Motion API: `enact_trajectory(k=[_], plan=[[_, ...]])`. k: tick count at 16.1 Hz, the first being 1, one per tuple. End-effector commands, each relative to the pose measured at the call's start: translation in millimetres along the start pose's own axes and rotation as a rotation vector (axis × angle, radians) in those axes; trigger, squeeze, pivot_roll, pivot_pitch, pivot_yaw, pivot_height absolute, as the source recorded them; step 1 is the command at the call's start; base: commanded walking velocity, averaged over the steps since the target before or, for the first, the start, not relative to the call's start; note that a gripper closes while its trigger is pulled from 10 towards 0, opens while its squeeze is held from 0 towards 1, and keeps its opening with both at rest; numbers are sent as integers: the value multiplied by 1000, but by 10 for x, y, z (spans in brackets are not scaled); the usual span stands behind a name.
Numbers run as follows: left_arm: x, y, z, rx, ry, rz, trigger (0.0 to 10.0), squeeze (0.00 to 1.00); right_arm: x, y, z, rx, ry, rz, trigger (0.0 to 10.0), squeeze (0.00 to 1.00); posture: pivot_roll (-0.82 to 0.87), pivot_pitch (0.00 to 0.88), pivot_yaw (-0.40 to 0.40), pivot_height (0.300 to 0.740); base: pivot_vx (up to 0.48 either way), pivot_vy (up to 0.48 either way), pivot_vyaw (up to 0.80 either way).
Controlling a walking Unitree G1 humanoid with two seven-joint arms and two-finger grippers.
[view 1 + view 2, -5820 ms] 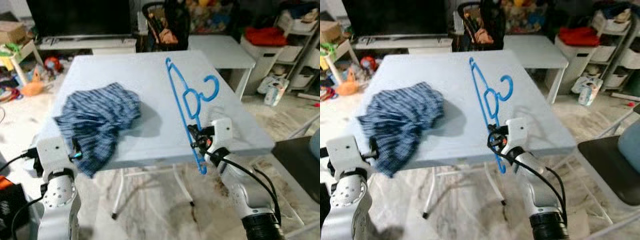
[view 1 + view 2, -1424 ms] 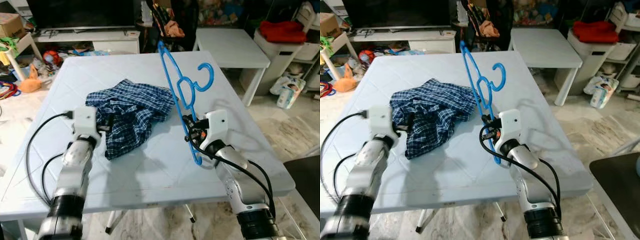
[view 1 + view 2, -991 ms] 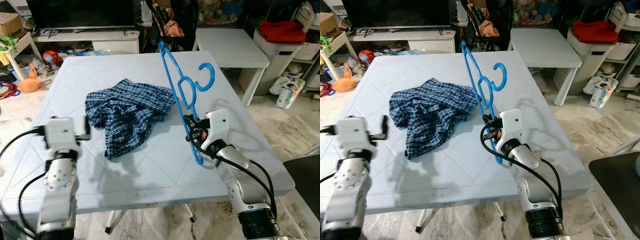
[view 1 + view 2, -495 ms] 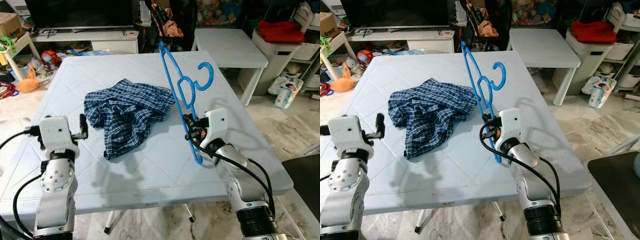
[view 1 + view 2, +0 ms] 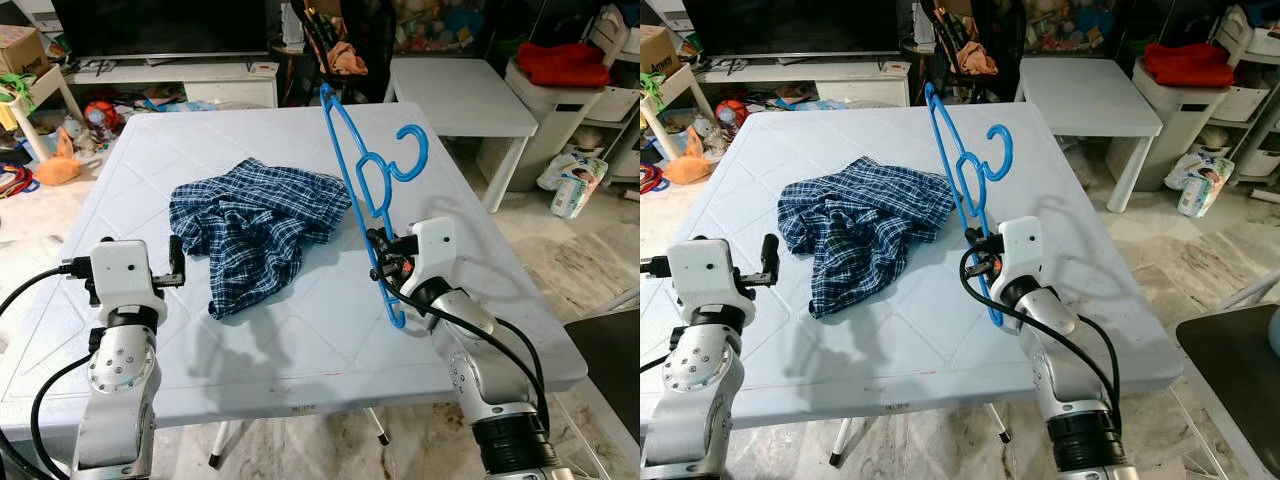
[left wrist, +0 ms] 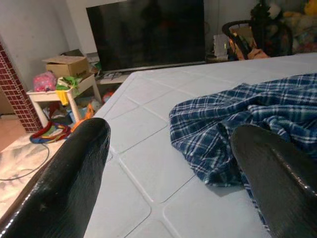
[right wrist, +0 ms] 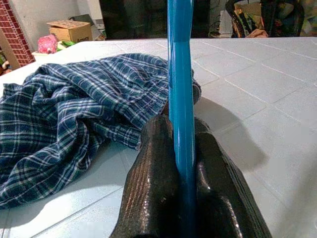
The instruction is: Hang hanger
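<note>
The blue hanger (image 5: 370, 190) stands nearly upright above the right half of the tabletop (image 5: 300, 330), its hook (image 5: 413, 158) curling toward the robot's right and its long bar slanting from a high point near the far edge down to a low end near the right arm. The right end effector (image 5: 381, 268) is clenched on that bar close to its lower end; in the right wrist view the two black fingers (image 7: 153, 198) press against either side of the blue bar (image 7: 179, 99).

Just left of the hanger, a crumpled blue plaid shirt (image 5: 255, 225) lies on the middle of the tabletop. The hanger's bar rises past the shirt's right edge; whether they touch cannot be told.

The left end effector (image 5: 176, 262) hovers over the left side of the tabletop, near the shirt's left edge but apart from it, fingers spread and holding nothing. In the left wrist view its two fingers (image 6: 64, 178) stand wide apart with the shirt ahead.

Beyond the tabletop are a dark TV (image 5: 150, 25) on a low stand, a small white table (image 5: 460, 95) to the right, and shelves with a red cloth (image 5: 560, 60).
</note>
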State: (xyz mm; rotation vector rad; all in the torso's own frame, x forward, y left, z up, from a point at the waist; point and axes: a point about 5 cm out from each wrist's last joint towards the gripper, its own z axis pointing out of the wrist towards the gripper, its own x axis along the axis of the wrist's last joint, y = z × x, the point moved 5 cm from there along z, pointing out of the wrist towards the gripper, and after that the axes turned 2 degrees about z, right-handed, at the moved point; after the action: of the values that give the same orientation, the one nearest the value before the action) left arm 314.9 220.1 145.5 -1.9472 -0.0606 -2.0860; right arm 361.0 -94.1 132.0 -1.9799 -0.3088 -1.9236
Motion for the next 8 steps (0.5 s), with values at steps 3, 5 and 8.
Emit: enact_trajectory(k=[3,5,8], plan=[[-35,50,-79,-13,-19,-2,10000,1000,-2,18,4,-11,1,4,10000,0,-68,12,5,740,0,0,0],[-41,74,-91,-15,-23,-8,10000,1000,-5,19,4,-15,2,6,10000,0,-68,11,7,740,0,0,0],[-21,40,-82,17,-18,-1,10000,1000,-4,28,5,-21,4,10,10000,0,-64,9,8,740,0,0,0]])
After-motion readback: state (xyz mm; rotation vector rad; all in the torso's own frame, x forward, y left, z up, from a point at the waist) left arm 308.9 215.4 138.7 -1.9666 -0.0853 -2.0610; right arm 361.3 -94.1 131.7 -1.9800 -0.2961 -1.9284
